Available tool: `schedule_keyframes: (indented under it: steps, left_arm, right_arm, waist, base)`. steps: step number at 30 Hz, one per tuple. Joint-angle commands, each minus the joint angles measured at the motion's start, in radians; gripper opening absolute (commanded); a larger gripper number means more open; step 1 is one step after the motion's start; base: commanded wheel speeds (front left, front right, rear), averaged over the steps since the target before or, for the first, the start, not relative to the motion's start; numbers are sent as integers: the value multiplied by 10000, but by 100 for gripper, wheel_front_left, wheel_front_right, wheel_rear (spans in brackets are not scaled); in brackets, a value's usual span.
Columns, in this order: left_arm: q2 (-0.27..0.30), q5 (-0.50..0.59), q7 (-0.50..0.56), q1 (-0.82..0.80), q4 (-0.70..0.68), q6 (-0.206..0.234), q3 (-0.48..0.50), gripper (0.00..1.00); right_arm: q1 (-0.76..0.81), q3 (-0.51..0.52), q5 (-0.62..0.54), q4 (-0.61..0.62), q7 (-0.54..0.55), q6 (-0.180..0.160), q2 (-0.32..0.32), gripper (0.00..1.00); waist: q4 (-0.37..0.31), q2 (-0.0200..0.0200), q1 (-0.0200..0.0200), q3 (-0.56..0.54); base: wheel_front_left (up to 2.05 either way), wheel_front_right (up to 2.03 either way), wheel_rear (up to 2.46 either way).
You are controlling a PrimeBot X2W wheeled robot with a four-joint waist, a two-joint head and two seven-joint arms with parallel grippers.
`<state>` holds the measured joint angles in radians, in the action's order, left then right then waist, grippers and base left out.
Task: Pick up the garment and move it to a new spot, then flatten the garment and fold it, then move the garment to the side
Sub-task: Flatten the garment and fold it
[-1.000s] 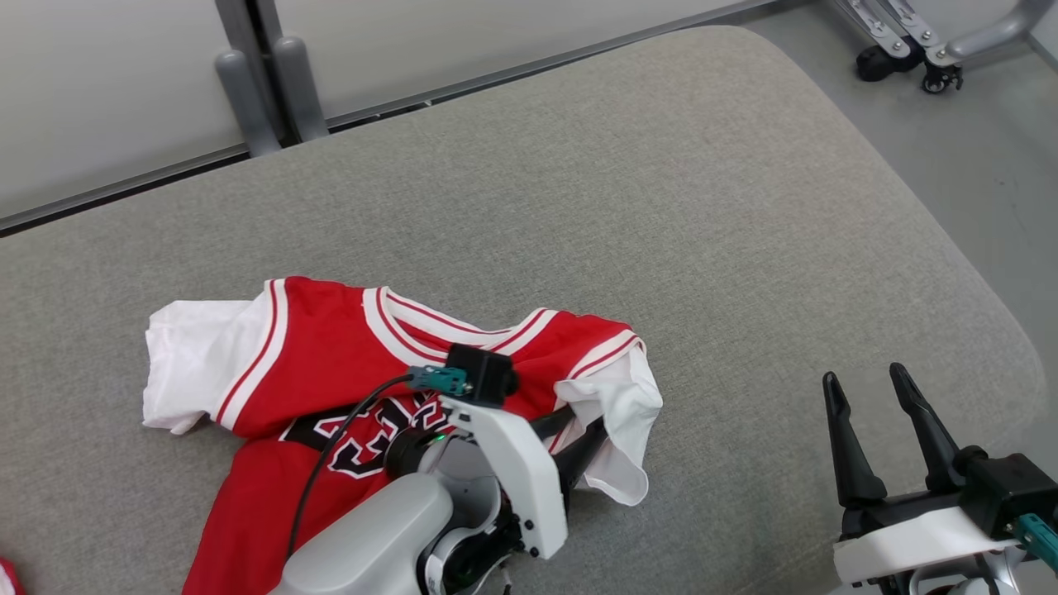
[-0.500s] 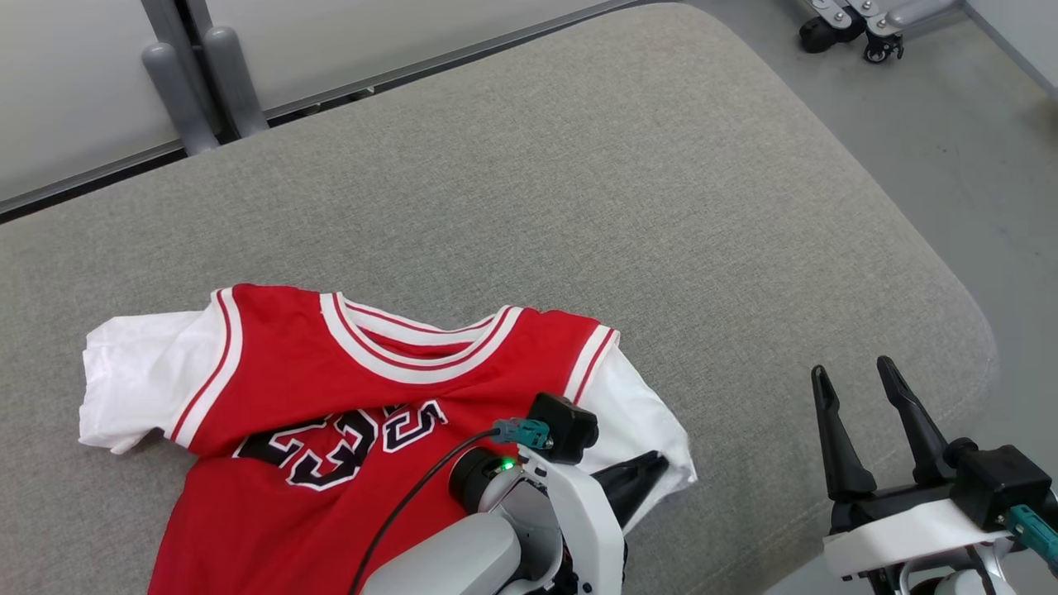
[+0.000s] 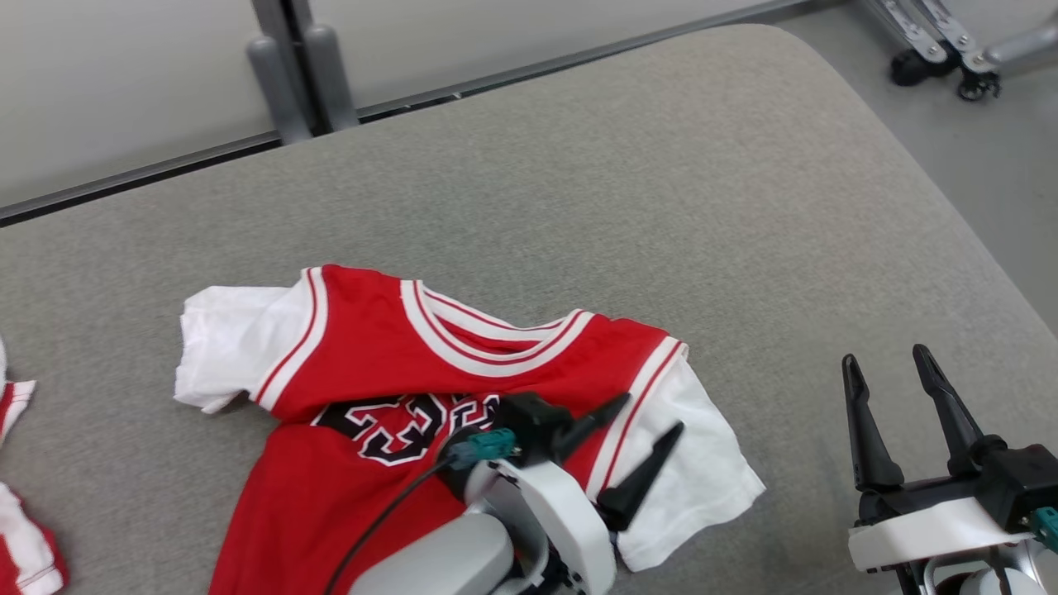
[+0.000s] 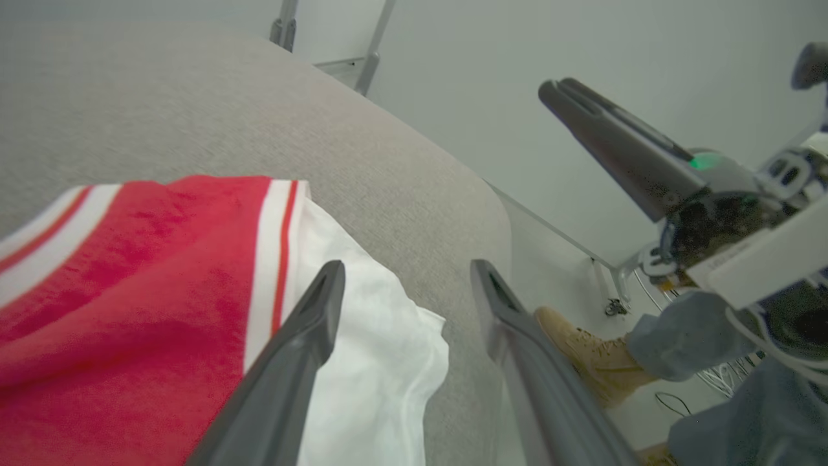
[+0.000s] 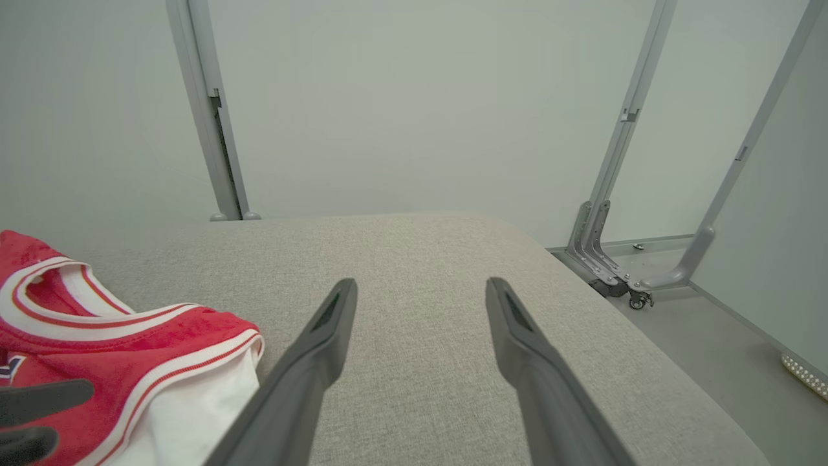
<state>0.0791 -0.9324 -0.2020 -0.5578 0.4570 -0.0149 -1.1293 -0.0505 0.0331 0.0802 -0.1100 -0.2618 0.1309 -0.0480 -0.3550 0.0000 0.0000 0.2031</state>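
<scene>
Hanging over garment [image 3: 364, 364], left pincer [image 3: 651, 415] spread wide, empty, right pincer [image 3: 884, 356] likewise

The left gripper [image 3: 651, 414] and the right gripper [image 3: 885, 356] each have two long, dark grey fingers [image 3: 860, 438] that taper to blunt tips, with a recessed slot near each tip. Behind them sits a white moulded bracket [image 3: 934, 533] carrying a small black camera block [image 3: 1017, 487] with a teal plug [image 3: 483, 450]. A thin black cable [image 3: 388, 521] runs from the left plug along the smooth, pale grey forearm [image 3: 446, 562]. A green light [image 4: 704, 160] glows at the base of the right gripper
</scene>
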Motion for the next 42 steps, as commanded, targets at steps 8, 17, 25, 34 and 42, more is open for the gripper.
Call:
schedule_keyframes:
  steps: [8,17,25,34,42]
  left_arm:
    - [1667,969,-636,1410,-2394,1799,2553,100]
    - [2747,2764,-621,4928,-4062,2589,5999,100]
    - [2192,4343,-624,7102,-4410,1489,8292,100]
    - [1013,5908,-625,8325,-3967,-490,10359,100]
    - [340,6695,-625,8525,-3727,-1088,11555,100]
  right_arm:
    - [456,428,-703,603,-49,-2,-52,100]
    - [860,491,-764,500,-49,-2,-103,100]
    - [1280,738,-680,298,-49,-2,-83,100]
    - [1953,1048,-365,-185,-49,-2,-48,100]
    - [1978,907,-265,-428,-49,-2,-49,100]
  waist:
    - [2296,0,0,-1422]
    - [3742,0,0,-2236]
    - [4176,0,0,-2384]
    - [3828,0,0,-2538]
    - [3514,0,0,-2520]
  base:
    - [0,0,0]
    - [0,0,0]
    - [0,0,0]
    - [0,0,0]
    - [0,0,0]
